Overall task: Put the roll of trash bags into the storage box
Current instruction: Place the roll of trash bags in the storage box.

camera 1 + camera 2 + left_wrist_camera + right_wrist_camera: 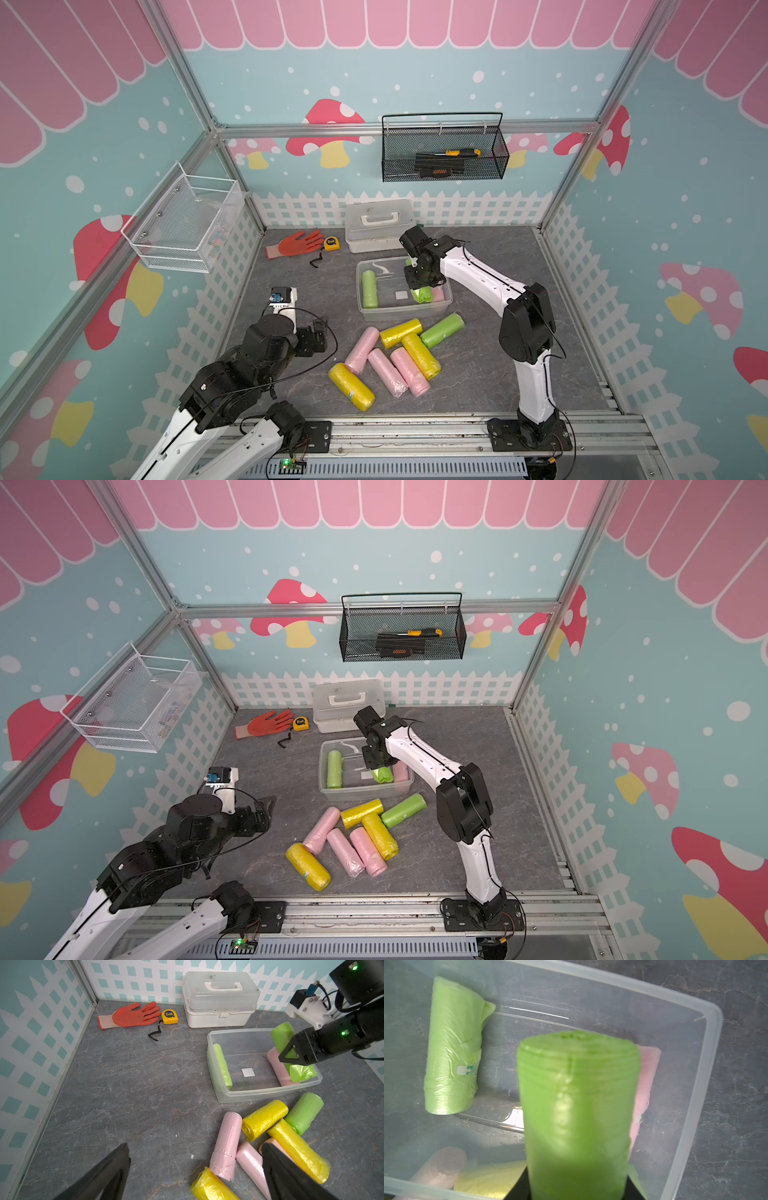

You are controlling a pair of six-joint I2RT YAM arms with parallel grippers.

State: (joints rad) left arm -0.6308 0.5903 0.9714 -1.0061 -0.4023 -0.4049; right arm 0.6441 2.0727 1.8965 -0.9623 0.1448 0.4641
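Right gripper [291, 1057] clamped on the green trash bag roll [577, 1105], tilted over the storage box [405, 313] mid-bench near the back edge, above a pink roll [276, 1068] already inside. Placing step; next likely needs lowering, then release. Left gripper [194, 1147] wide, empty, beside the loose rolls [419, 355].

**Legible markings: findings**

1. Tape measure [169, 1016]: yellow case with a round black face label bearing a white numeral "2". The smaller characters beside the numeral are too fine to read. In both top views it lies left of centre, just beside the orange glove [297, 245], and the label [331, 242] cannot be read there.

2. Storage box [259, 1093]: a small white square sticker [248, 1072] at its floor appears blank.

3. Green roll [450, 1053] lying in the box: a white and teal tab [466, 1070] bears a graphic mark only, with no characters made out.

4. Pink roll [646, 1084] in the box: a similar small tab [639, 1119], too blurred to read.
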